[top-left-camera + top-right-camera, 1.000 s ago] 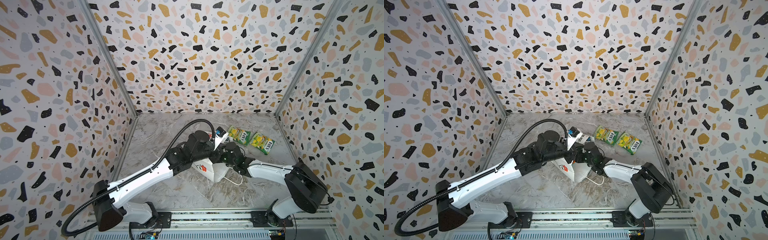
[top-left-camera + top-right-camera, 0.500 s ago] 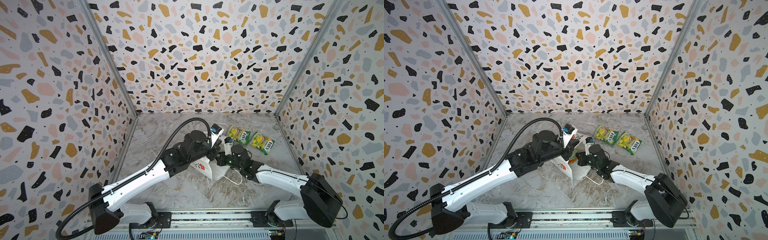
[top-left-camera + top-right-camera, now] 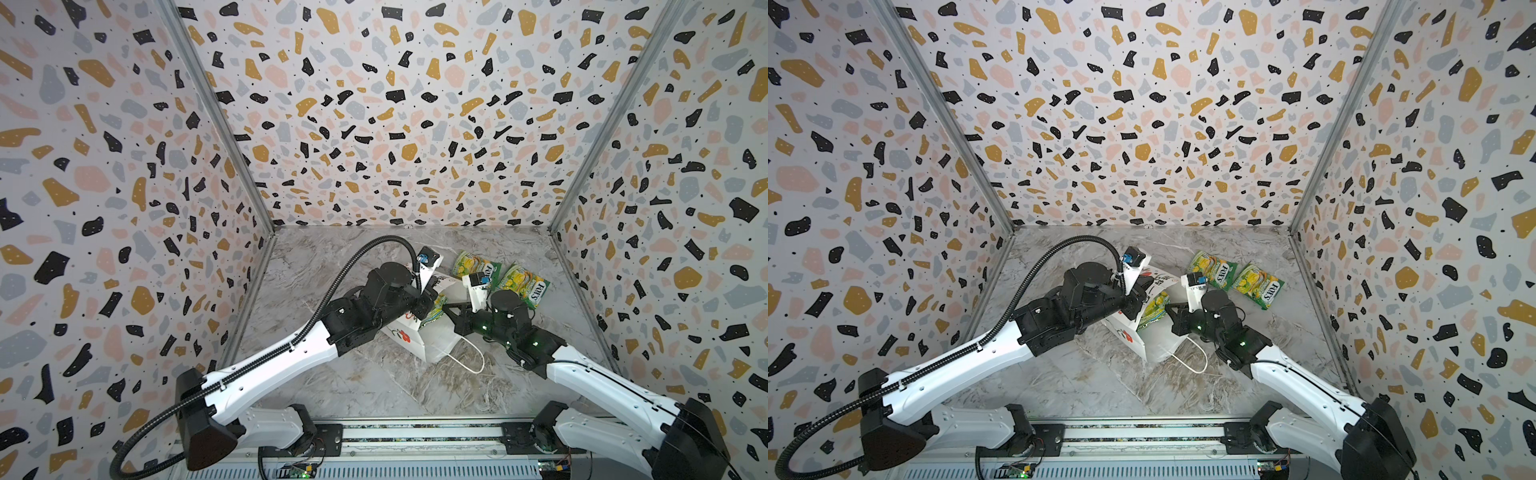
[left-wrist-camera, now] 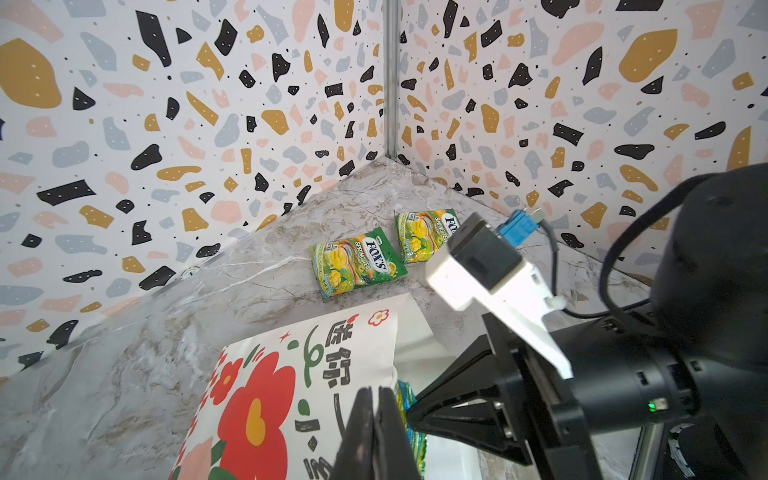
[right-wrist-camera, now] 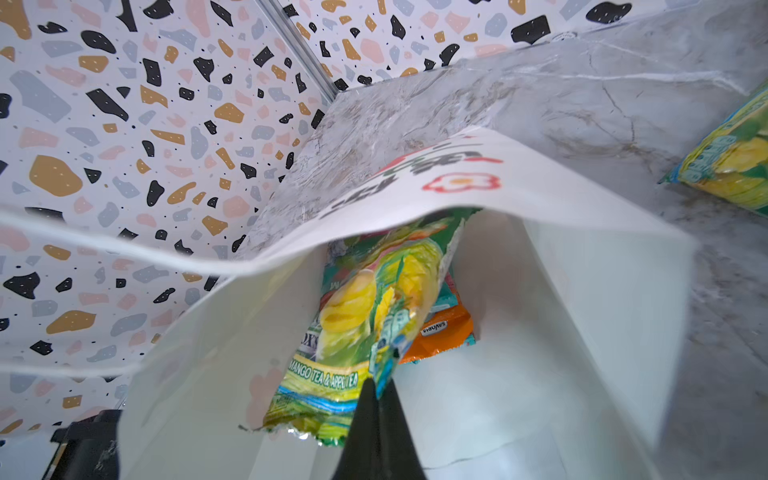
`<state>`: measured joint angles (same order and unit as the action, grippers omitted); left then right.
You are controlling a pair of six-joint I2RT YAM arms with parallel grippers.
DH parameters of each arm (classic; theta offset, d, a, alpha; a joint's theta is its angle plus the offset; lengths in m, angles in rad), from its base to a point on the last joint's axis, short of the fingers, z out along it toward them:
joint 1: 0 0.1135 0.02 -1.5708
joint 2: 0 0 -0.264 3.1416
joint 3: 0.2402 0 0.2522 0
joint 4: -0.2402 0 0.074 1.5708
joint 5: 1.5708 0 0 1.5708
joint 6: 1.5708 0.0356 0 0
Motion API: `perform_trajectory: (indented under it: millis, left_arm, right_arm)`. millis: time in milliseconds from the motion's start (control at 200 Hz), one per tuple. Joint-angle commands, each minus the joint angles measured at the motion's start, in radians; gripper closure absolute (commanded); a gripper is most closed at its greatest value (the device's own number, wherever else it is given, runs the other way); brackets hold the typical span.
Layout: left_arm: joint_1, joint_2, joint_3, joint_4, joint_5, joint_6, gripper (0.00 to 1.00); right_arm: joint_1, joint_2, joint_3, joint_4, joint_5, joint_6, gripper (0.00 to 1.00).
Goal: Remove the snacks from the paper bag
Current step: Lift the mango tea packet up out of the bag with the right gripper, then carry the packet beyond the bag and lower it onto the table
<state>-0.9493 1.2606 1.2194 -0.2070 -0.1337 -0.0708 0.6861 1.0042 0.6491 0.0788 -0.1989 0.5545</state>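
Paper bag, lying: left gripper clamped on upper lip, propping mouth; right gripper pinching mango-tea pouch for extraction; two pouches out, one o'clock.

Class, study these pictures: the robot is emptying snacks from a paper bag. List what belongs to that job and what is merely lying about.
Job: paper bag; mango-tea pouch, pinched by right gripper at the bag's mouth; orange pouch inside; green-yellow pouches lying out; left gripper, clamping the bag's rim.
Just there: marble tabletop; terrazzo walls; front rail.
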Motion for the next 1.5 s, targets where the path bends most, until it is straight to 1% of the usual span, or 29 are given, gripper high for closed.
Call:
perform_trajectory:
  millis: [0,290,416,566,701,876,1011,1101,1151,1191,1337,1497]
  left_arm:
    - [0.009,-0.031,-0.008,0.058,-0.052,-0.019,1.00]
    - [0.017,-0.032,-0.011,0.061,-0.049,-0.024,1.00]
    - [0.018,-0.032,-0.014,0.063,-0.049,-0.025,1.00]
    - [0.019,-0.030,-0.013,0.063,-0.043,-0.025,1.00]
    - [0.019,-0.030,-0.013,0.061,-0.044,-0.024,1.00]
    - [0.019,-0.029,-0.011,0.061,-0.038,-0.024,1.00]
    - [0.019,-0.030,-0.012,0.061,-0.034,-0.023,1.00]
    - [0.020,-0.032,-0.011,0.063,-0.032,-0.023,1.00]
    - [0.020,-0.033,-0.012,0.063,-0.030,-0.023,1.00]
    - [0.019,-0.033,-0.013,0.063,-0.028,-0.023,1.00]
    - [0.019,-0.033,-0.013,0.065,-0.012,-0.021,1.00]
    - [0.019,-0.041,-0.018,0.067,-0.026,-0.012,1.00]
  right_arm:
    - [-0.007,-0.053,0.075,-0.080,-0.018,-0.065,1.00]
    - [-0.008,-0.163,0.194,-0.180,-0.003,-0.125,1.00]
    - [-0.008,-0.200,0.251,-0.237,0.034,-0.152,1.00]
    - [-0.009,-0.245,0.317,-0.302,0.105,-0.185,1.00]
    - [-0.009,-0.291,0.363,-0.328,0.142,-0.227,1.00]
    - [-0.010,-0.311,0.429,-0.417,0.302,-0.267,1.00]
    - [-0.017,-0.285,0.443,-0.499,0.496,-0.261,1.00]
    - [-0.053,-0.243,0.433,-0.539,0.553,-0.260,1.00]
    - [-0.093,-0.217,0.414,-0.546,0.551,-0.254,1.00]
    - [-0.134,-0.195,0.397,-0.544,0.525,-0.249,1.00]
    - [-0.285,-0.125,0.310,-0.471,0.376,-0.243,1.00]
    - [-0.377,-0.040,0.232,-0.354,0.235,-0.254,1.00]
